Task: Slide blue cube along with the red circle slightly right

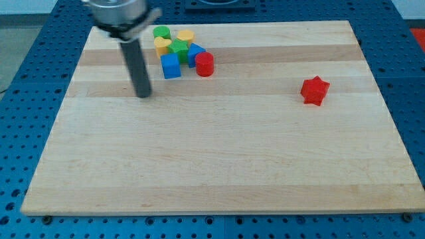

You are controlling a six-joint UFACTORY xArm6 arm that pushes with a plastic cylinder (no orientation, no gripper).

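- Wooden board [219, 166] on a blue perforated bench [20, 133]; the board fills most of the view. Near part, twd the view's bottom, is plain wood.
- Red star block [315, 90]: alone at mid-depth on the view's right, well apart from all other blocks.
- My tip [143, 95]: lower end of a dark upright rod, resting on the board left of centre. It sits to the view's left of and slightly below the blue cube, near it but w/ a visible gap; no contact.
- No fingers on this rig, only the rod, so no spread/pinch state applies.
- Blue cube [170, 66]: nearest block of the cluster, at its lower left corner.
- Red cylinder [204, 64] (the task's red circle): to the view's right of the blue cube, a small gap betw the two, at the cluster's right edge.
- Second blue block [194, 53]: just behind, betw cube and cylinder; shape unclear, partly hidden.
- Green block [178, 48]: centre of cluster, touching neighbours; star-shaped.
- Yellow heart-like block [162, 44]: left of the green one.
- Far row: green cylinder [161, 32] and yellow hexagonal block, side by side nr the board's top edge.
- Rod mount [119, 13]: grey metal, cut off by the view's top.
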